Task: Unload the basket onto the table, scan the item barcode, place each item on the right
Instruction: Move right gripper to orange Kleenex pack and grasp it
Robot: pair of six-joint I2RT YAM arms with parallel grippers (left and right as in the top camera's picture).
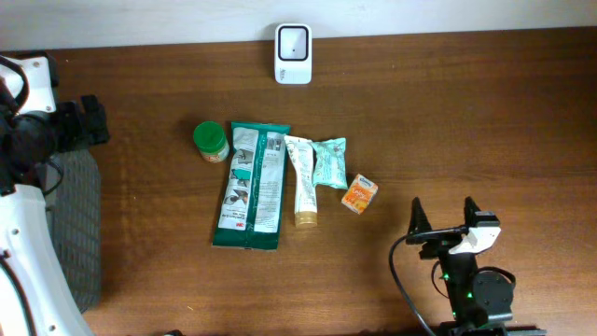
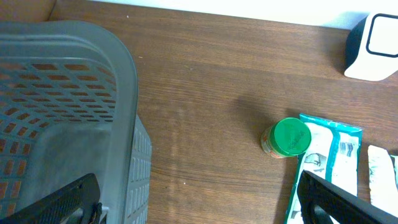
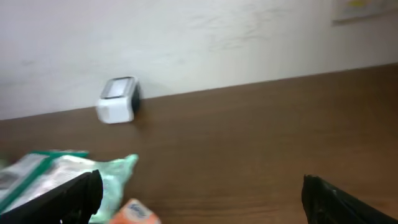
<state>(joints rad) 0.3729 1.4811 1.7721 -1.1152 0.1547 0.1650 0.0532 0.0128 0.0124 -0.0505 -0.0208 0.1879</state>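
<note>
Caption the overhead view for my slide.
Scanner behind a row running from jar to box; right tool open nearby, holding nothing.

We cannot read most words. Most print on the pack (image 1: 250,187) and tube (image 1: 303,182) is too small.

Bright, even light; right-wrist view blurred.

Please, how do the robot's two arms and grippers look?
The left arm has white covers and black joints. The right arm is mostly black, with a white wrist part, a black cable and a green light. The left gripper and right gripper both have black fingers.
</note>
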